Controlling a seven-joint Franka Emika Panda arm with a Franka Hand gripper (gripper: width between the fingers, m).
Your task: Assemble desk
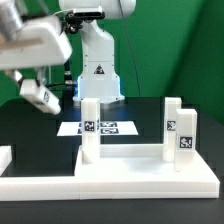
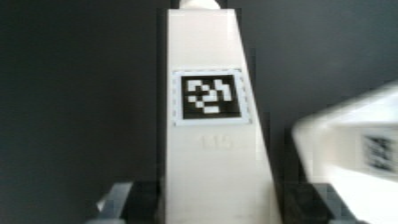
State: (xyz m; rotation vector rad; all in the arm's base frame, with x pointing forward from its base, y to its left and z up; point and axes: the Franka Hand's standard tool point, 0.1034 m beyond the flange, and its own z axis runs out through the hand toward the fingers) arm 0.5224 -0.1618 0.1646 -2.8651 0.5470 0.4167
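In the exterior view my gripper [image 1: 33,90] hangs at the upper left, above the black table, shut on a white square leg [image 1: 43,100] that is tilted. The wrist view shows this leg [image 2: 217,150] running lengthwise between my fingers [image 2: 121,202], its square tag facing the camera. The white desk top [image 1: 130,165] lies at the front of the table. One leg [image 1: 90,125] stands upright on its left part and two legs [image 1: 186,130] stand close together on its right part. My gripper is well to the left of and above them.
The marker board [image 1: 110,128] lies flat behind the desk top, in front of the robot base [image 1: 98,70]. A white border bar [image 1: 100,188] runs along the front edge. Another white piece [image 1: 5,157] sits at the exterior view's left edge. A blurred white tagged part [image 2: 356,140] shows beside the held leg.
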